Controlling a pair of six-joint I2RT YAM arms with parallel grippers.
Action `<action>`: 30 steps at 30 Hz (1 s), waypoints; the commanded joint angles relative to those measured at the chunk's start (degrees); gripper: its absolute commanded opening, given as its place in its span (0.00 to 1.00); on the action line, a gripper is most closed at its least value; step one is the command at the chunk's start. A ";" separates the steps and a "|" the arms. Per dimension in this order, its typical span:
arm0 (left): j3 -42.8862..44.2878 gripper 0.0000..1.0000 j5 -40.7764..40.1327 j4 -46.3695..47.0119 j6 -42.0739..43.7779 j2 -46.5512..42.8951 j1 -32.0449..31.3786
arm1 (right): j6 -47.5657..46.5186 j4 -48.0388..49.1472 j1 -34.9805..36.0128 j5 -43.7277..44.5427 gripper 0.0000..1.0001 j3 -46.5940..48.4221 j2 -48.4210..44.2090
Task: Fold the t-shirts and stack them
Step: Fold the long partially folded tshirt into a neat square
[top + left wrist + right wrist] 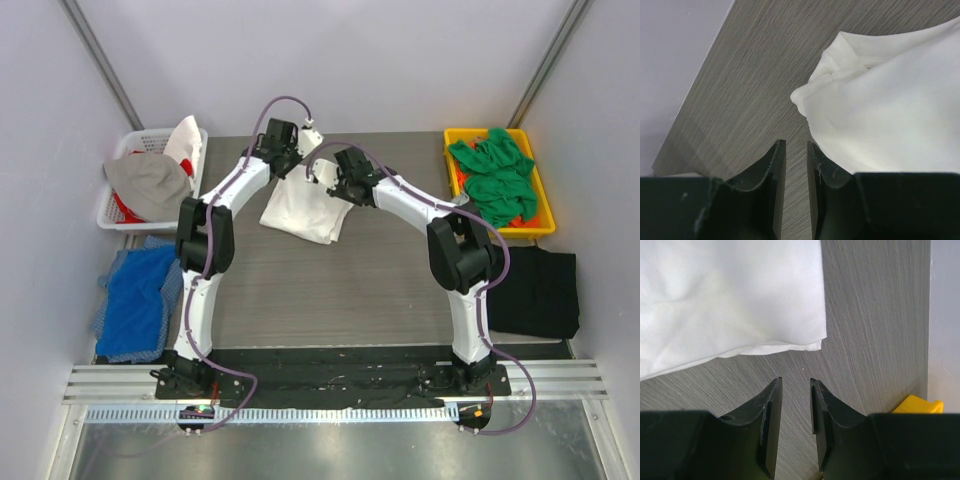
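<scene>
Here the white t-shirt (302,210) lies outside both jaws

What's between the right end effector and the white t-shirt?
Only bare grey tabletop: in the right wrist view the right end effector sits clear of the white t-shirt.

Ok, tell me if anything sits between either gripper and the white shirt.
Nothing visible does. In each wrist view only bare table lies between the open left gripper or the open right gripper and the white shirt.
</scene>
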 commanded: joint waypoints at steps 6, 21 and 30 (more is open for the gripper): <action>-0.50 0.28 1.34 -0.05 -3.19 -3.82 -0.14 | 2.88 1.66 0.09 -0.79 0.43 6.49 -1.27; -3.49 0.41 6.01 -3.31 -7.33 -1.71 -0.14 | 10.35 4.91 0.97 -5.89 0.53 7.64 4.35; -5.77 0.40 3.55 -2.43 -6.01 1.27 -0.14 | 11.41 6.05 1.05 -6.16 0.53 5.89 8.84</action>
